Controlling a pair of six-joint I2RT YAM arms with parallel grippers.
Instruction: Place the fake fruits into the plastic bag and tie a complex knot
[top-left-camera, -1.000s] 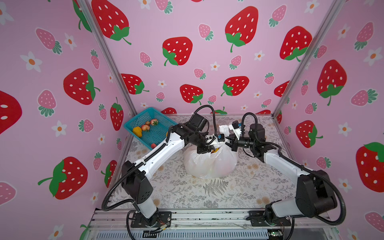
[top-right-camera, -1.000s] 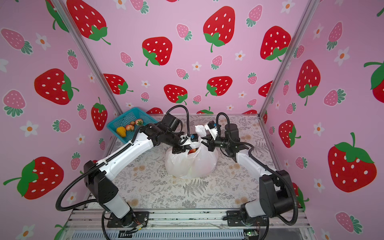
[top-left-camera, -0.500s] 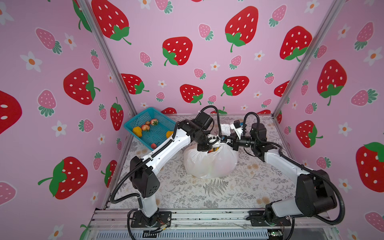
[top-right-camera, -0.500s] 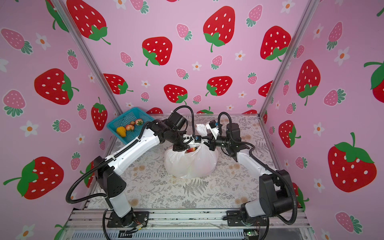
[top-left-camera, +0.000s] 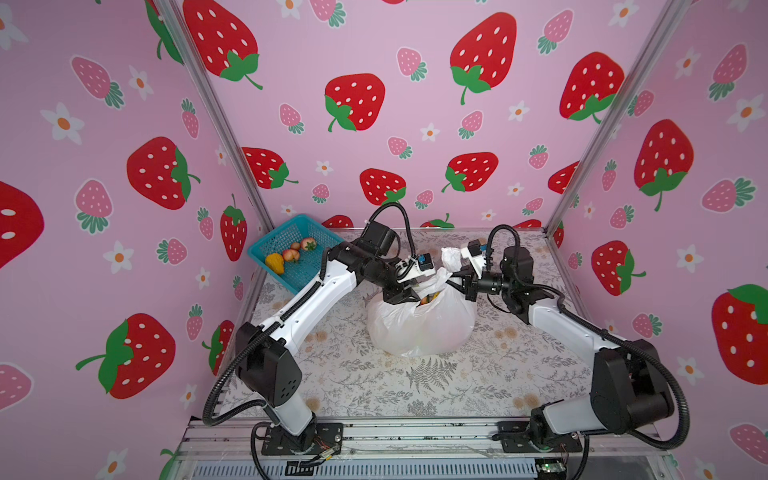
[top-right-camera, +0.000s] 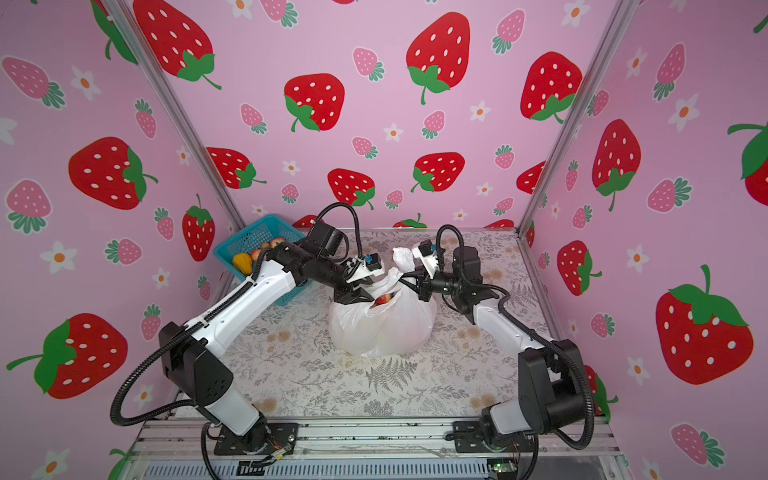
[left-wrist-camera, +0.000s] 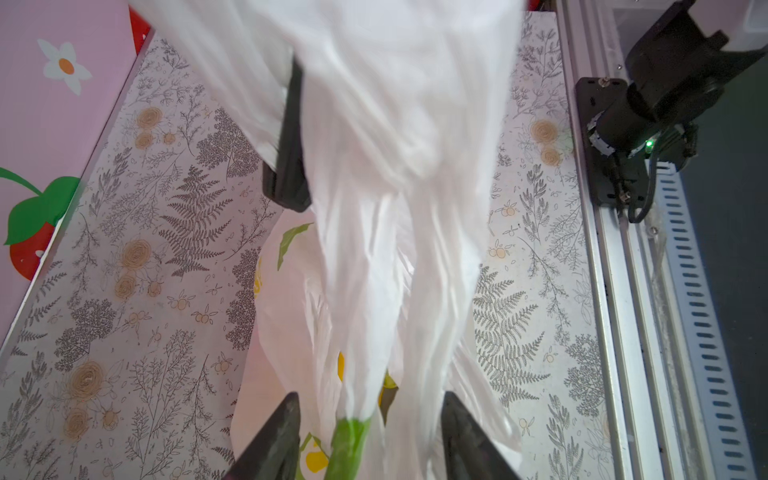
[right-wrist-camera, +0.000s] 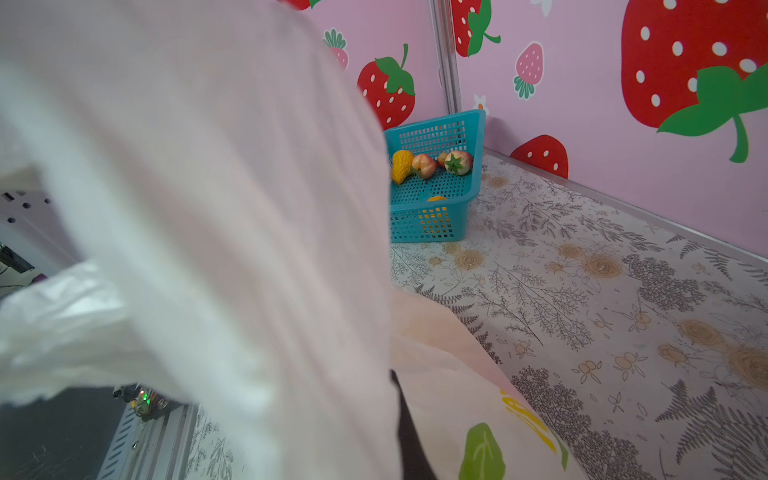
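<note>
In the middle of the fern-printed table (top-left-camera: 419, 386), the plastic bag (top-left-camera: 419, 328) sat full and rounded, its white film printed with yellow and green. At its mouth, orange and red fake fruits (top-left-camera: 429, 298) showed through a gap. The left gripper (top-left-camera: 402, 296) hovered at the left side of the mouth with jaws apart, a bunched white strip of the bag running loose between its fingers (left-wrist-camera: 282, 436). Just beyond, the right gripper (top-left-camera: 460, 277) was clamped tight on the bag's other handle, whose crumpled tail (top-left-camera: 451, 257) stood up behind it. In the far left corner a teal basket (top-left-camera: 282, 235) held several more fruits (top-left-camera: 293, 254).
</note>
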